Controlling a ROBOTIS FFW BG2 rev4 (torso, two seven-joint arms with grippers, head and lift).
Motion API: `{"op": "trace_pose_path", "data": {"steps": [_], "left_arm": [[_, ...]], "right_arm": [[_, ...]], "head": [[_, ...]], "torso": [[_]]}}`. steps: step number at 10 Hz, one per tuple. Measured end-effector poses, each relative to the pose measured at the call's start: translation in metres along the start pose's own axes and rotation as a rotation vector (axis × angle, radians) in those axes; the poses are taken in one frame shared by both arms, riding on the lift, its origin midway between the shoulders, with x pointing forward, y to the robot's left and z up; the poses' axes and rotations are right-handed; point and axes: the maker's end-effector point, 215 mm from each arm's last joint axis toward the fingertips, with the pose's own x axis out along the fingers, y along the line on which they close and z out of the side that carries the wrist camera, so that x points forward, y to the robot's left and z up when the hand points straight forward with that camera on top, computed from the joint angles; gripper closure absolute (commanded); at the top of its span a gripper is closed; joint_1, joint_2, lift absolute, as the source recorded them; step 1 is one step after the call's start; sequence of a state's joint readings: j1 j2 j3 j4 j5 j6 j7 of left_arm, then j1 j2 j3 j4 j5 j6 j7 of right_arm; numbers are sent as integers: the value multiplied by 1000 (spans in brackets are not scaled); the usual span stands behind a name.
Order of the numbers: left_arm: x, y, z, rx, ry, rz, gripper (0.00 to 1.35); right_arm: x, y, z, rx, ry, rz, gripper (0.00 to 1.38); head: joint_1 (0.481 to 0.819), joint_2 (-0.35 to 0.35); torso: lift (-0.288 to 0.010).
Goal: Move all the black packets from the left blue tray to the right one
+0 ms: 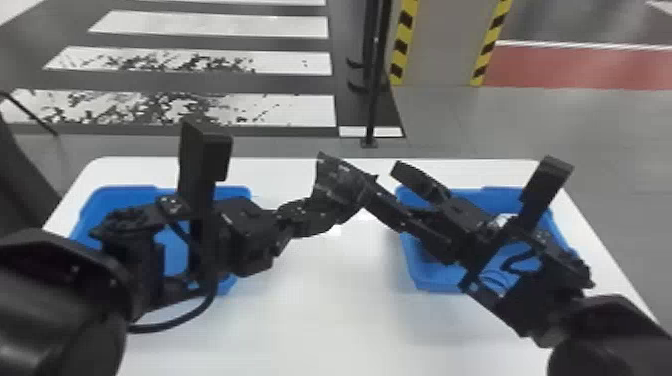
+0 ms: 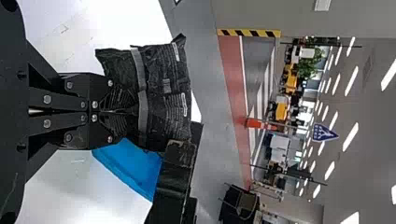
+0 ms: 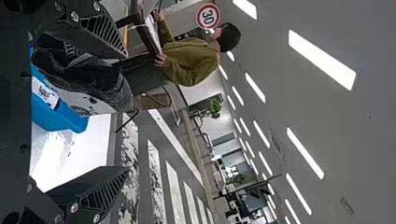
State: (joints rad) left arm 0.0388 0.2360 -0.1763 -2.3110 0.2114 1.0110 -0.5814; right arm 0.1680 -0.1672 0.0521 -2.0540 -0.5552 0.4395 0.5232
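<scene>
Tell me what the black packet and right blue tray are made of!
The black packet looks like thin, slightly shiny plastic, maybe foil, because it wrinkles. The right blue tray is probably smooth, hard plastic: it has even colour and moulded edges.

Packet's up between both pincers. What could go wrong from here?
The left pincer alone grips the black packet, so opening it too soon could drop the packet on the table, short of the right blue tray. One finger of the open right pincer looks close to the packet's edge and might knock or crumple it.
</scene>
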Motion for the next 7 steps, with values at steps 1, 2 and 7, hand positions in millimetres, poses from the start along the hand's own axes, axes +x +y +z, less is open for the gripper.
{"op": "trace_pose_path", "data": {"steps": [1, 2, 7], "left_arm": [[1, -1, 2, 2, -3, -3, 1214], [2, -3, 5, 6, -7, -8, 1214], [4, -8, 6, 3, -12, -21, 1047]], "right_arm": [[4, 6, -5, 18, 11, 17, 995], [8, 14, -13, 49, 25, 38, 1139], [18, 33, -11, 95, -10, 87, 1276]], "head": [[695, -40], [695, -29], [695, -12]], "torso": [[-140], [-140], [-140]]}}
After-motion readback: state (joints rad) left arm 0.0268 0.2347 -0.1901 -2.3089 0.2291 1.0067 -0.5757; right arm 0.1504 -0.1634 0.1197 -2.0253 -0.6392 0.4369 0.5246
